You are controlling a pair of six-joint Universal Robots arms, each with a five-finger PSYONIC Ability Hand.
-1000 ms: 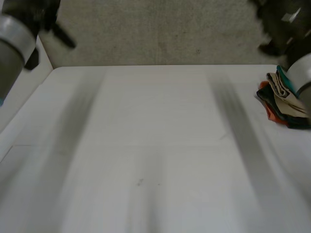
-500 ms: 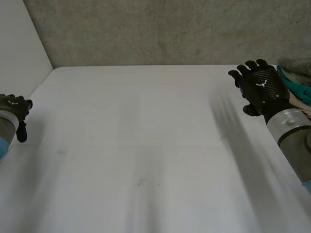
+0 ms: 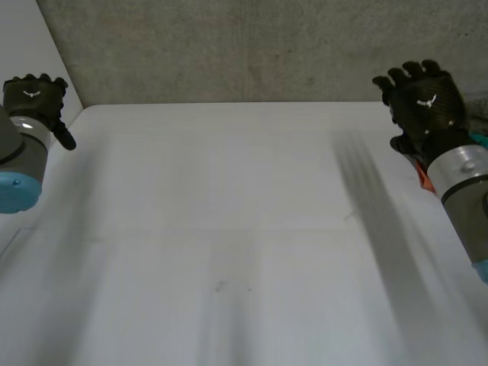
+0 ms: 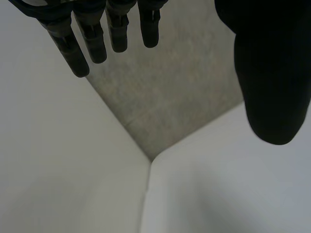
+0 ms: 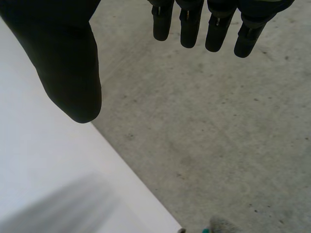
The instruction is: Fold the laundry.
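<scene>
two hands hang over the white table (image 3: 229,229). i see the left hand (image 3: 34,99) above its far left corner, fingers spread, holding nothing. the right hand (image 3: 423,107) is above its far right corner, also spread and empty. a sliver of orange and teal laundry (image 3: 423,177) lies at the table's right edge, beside the right wrist.

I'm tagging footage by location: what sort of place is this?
Likely a lab or workshop test bench rather than a home: a plain white table, a grey concrete-like surface beyond it, and a white side panel along its left edge.
</scene>
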